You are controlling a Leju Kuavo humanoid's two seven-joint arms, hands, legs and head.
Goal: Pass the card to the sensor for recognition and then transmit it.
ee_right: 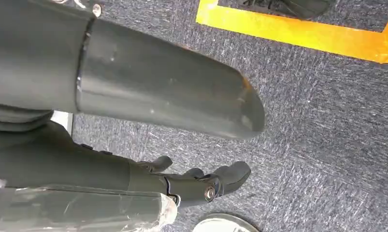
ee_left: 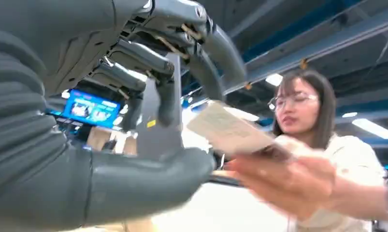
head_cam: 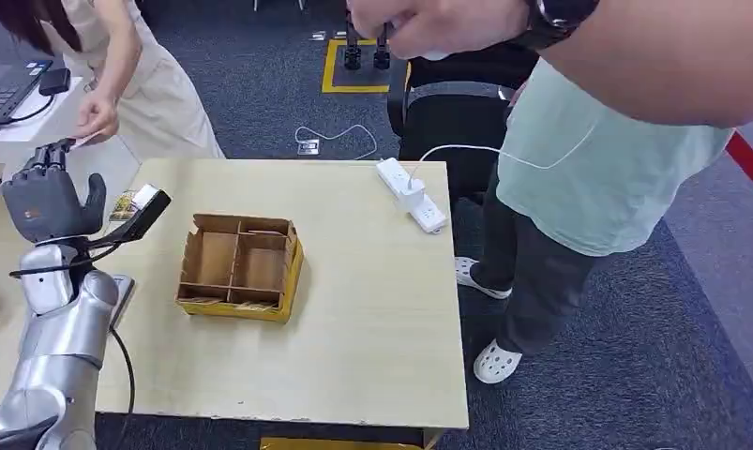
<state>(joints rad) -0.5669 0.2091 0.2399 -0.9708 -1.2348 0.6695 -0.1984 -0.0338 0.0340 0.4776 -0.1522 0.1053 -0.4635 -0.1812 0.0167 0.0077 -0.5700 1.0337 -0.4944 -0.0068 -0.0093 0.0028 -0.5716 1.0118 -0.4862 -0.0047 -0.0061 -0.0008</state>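
just beyond left hand (ee_left: 148,116) fingertips, card (ee_left: 228,129), person's hand (ee_left: 288,183) holding it

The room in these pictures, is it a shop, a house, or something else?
Probably a robot lab or test room in an office. There is grey carpet with yellow tape marking the floor, a plain table with a power strip, a laptop, and bare ceiling beams with strip lights.

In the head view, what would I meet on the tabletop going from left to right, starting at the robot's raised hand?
left hand → flat grey-white device → cardboard divider box → white power strip, with the person in the pale green shirt standing just past the table's right edge.
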